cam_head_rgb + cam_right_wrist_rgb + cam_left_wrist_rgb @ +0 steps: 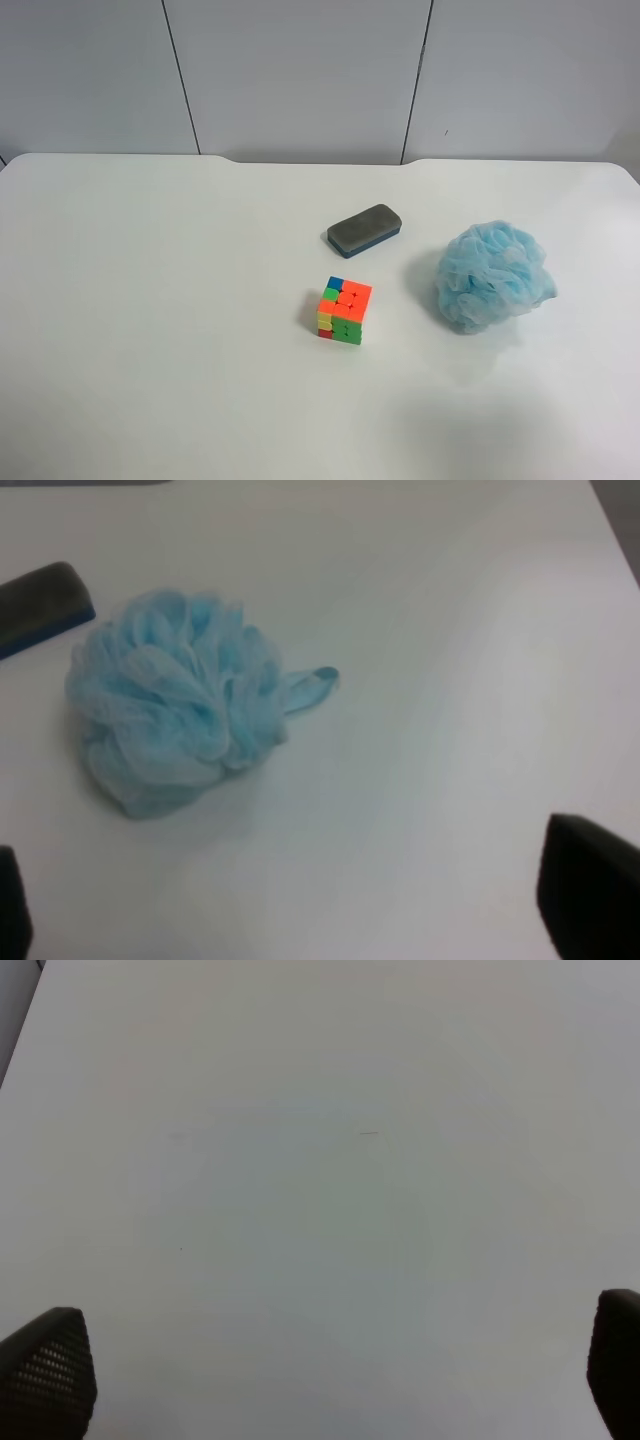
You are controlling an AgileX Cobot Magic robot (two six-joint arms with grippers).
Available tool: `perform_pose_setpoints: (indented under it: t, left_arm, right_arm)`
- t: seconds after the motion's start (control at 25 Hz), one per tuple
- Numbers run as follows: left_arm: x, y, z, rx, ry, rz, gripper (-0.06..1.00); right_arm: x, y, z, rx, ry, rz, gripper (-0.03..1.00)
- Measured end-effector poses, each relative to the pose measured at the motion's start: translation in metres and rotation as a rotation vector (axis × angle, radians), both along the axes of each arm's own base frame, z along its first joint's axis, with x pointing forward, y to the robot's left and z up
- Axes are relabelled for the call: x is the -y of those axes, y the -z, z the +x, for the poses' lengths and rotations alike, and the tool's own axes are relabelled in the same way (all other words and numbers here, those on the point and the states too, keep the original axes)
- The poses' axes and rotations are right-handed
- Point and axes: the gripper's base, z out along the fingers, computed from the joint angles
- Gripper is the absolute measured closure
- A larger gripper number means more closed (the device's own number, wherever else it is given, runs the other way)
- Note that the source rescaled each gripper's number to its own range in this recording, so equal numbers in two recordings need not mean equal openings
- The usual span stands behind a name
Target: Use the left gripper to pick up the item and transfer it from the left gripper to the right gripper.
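The light-blue mesh bath pouf point(495, 277) lies on the white table point(150, 300) at the exterior high view's right. It also shows in the right wrist view point(175, 700), with its short tail point(315, 685) lying flat beside it. My right gripper point(300, 905) is open and empty, its fingertips point(590, 890) wide apart and short of the pouf. My left gripper point(330, 1370) is open and empty over bare table, its fingertips point(45, 1370) at the frame's lower corners. Neither arm shows in the exterior high view.
A multicoloured puzzle cube point(343, 310) stands near the table's middle. A grey-and-blue eraser block point(364, 230) lies behind it, and its end shows beside the pouf in the right wrist view point(40, 605). A grey panelled wall point(300, 70) stands behind the table.
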Motion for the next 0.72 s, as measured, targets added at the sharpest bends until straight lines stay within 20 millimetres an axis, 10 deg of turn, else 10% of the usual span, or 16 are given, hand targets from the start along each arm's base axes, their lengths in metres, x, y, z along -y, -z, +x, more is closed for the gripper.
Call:
perform_pose_setpoints:
  t: [0.72]
  left_arm:
    - [0.0, 0.0, 0.0, 0.0, 0.0, 0.0, -0.06]
  right_arm:
    - [0.0, 0.0, 0.0, 0.0, 0.0, 0.0, -0.03]
